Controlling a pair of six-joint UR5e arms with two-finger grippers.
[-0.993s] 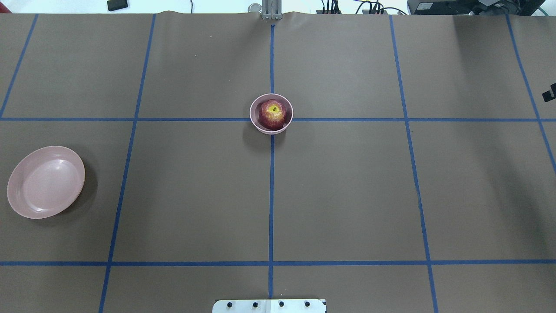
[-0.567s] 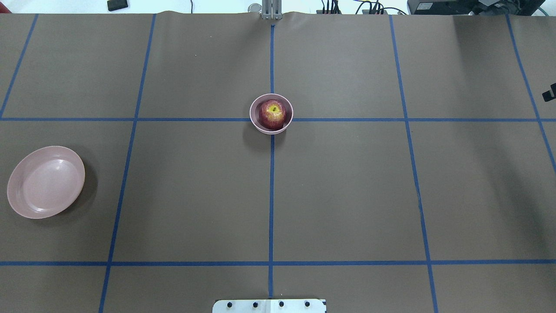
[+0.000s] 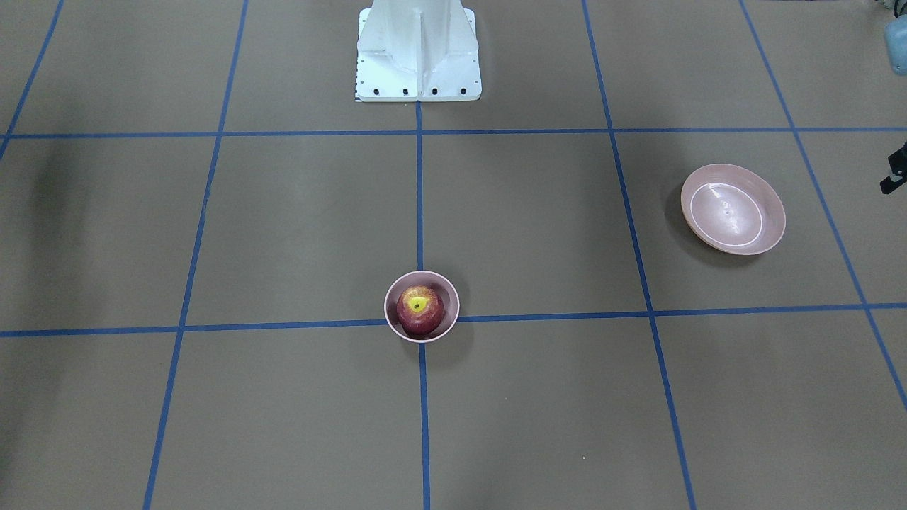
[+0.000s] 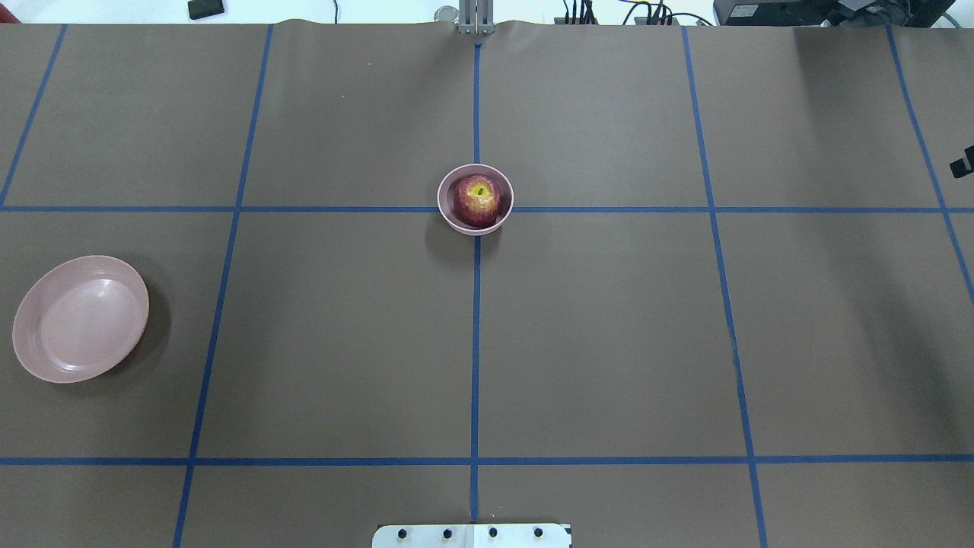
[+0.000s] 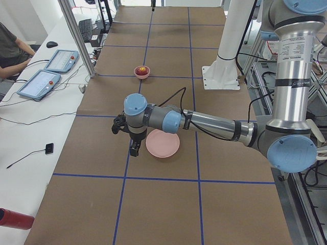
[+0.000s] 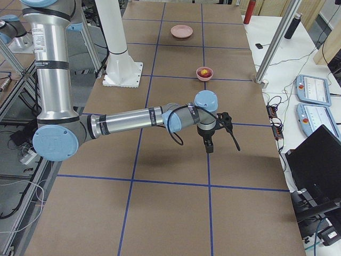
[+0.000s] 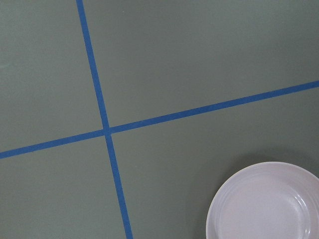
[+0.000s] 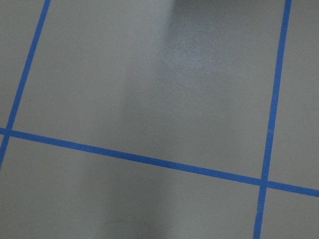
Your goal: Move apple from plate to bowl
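The dark red apple [image 4: 478,200] with its yellow-green top sits inside the small pink bowl [image 4: 443,199] at the table's middle, also seen in the front view [image 3: 420,309]. The wide pink plate [image 4: 80,318] lies empty at my left; its edge shows in the left wrist view [image 7: 264,204]. My left gripper [image 5: 134,150] hangs above the table beside the plate [image 5: 162,143]. My right gripper [image 6: 209,148] hangs over bare table at my right. Both are empty; I cannot tell whether they are open or shut.
Blue tape lines divide the brown table into squares. The white robot base [image 3: 418,49] stands at the near middle edge. Control tablets [image 5: 48,71] and an aluminium post [image 5: 76,38] stand on the operators' side.
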